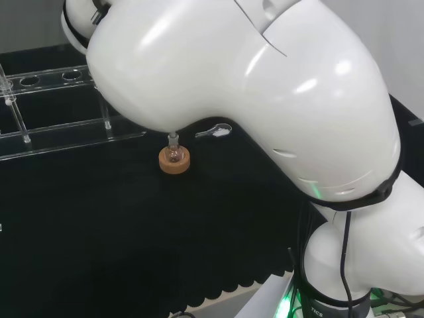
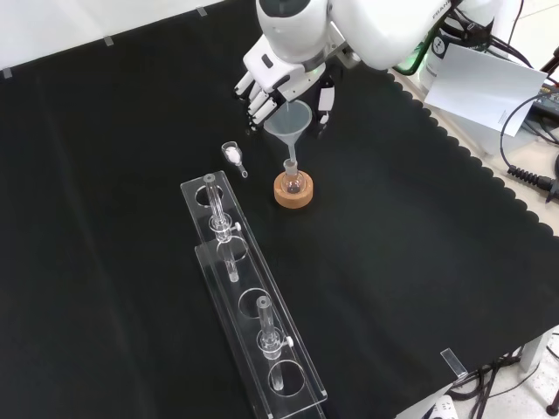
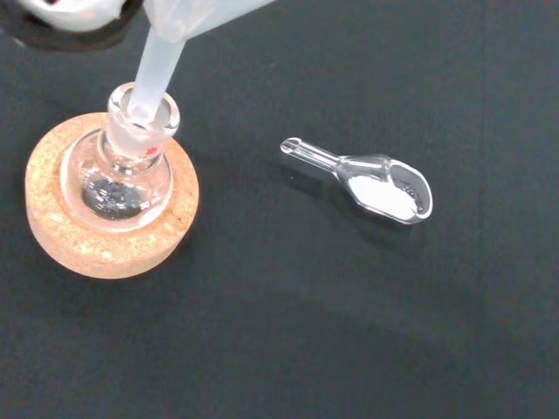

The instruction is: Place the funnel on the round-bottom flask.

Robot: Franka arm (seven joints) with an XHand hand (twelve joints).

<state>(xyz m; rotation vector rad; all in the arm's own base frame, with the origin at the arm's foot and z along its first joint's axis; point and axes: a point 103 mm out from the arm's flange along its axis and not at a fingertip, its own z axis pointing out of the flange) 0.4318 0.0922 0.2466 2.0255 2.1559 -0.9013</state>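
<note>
The funnel (image 2: 291, 122) is seen with its stem inside the neck of the round-bottom flask (image 2: 293, 180) — confirmed in the wrist view. The flask is seated upright on a cork ring (image 2: 293, 194) on the black-clothed surface (image 2: 419, 262). In the front view the hand (image 2: 266, 83) is placed about the funnel's rim, fingers (image 2: 255, 103) to the left and thumb (image 2: 324, 100) to the right; contact cannot be told. A clear scoop (image 3: 376, 183) holding white powder lies near — apart from the ring. A clear rack (image 2: 253, 305) with tubes is noted nearer the front camera.
</note>
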